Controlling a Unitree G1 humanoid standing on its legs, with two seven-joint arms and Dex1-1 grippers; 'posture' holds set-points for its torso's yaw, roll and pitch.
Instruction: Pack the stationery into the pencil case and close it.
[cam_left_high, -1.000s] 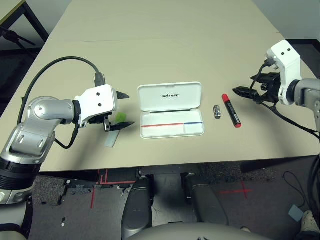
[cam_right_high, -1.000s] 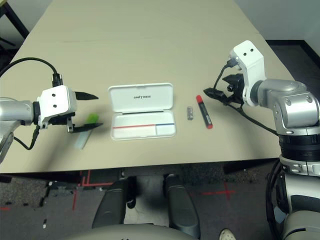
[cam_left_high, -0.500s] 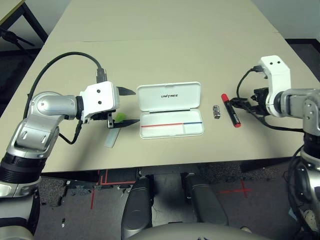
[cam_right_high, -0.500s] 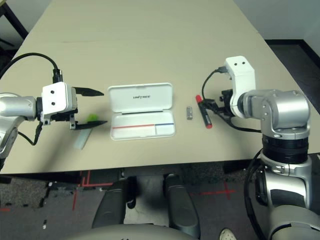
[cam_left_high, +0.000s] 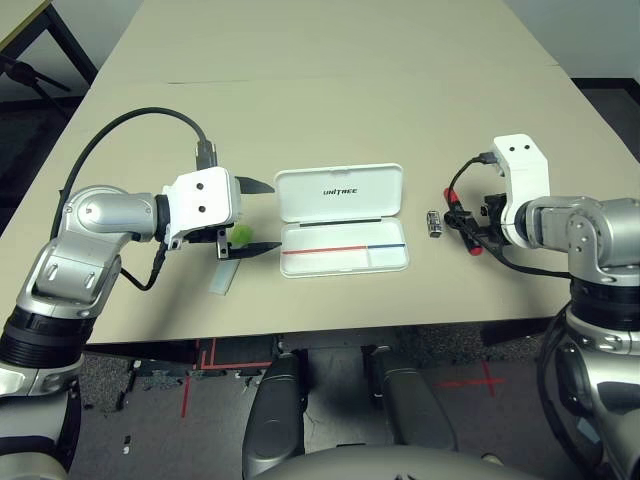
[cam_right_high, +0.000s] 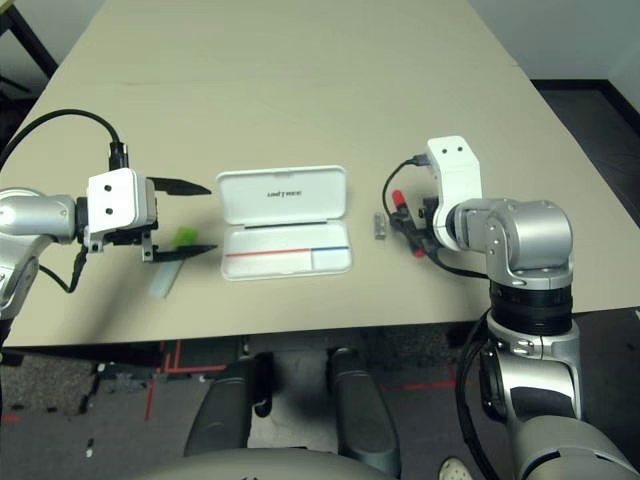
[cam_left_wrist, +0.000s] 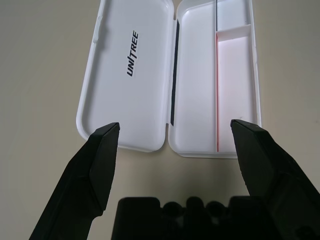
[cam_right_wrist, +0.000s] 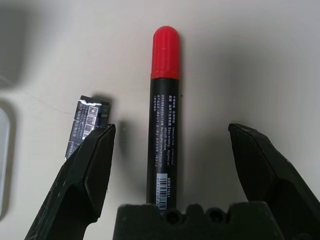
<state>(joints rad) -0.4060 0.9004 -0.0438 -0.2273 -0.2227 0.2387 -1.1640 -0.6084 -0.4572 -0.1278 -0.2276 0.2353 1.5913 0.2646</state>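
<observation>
The white pencil case (cam_left_high: 300, 205) lies open in the middle of the table, lid flat behind the tray with its red-blue line. Right of it rest the small silver-grey metal piece (cam_left_high: 434, 223) and the red marker (cam_right_wrist: 162, 115). My right gripper (cam_right_wrist: 171, 130) hangs open straddling the marker, its fingers on either side without touching it, one close by the metal piece (cam_right_wrist: 87, 125). The green-and-white stick (cam_left_high: 224, 274) lies left of the case. My left gripper (cam_left_high: 275, 214) stands open above the stick, pointing at the case (cam_left_wrist: 130, 85), with nothing between its fingers.
The beige table (cam_left_high: 350, 90) runs far back behind the case. Its front edge (cam_left_high: 330, 330) is a short way below the tray. A black cable (cam_left_high: 120, 130) loops over my left arm.
My right arm has swung in from the far right and now straddles the marker. My left gripper has shifted slightly toward the case. Both stay open.
</observation>
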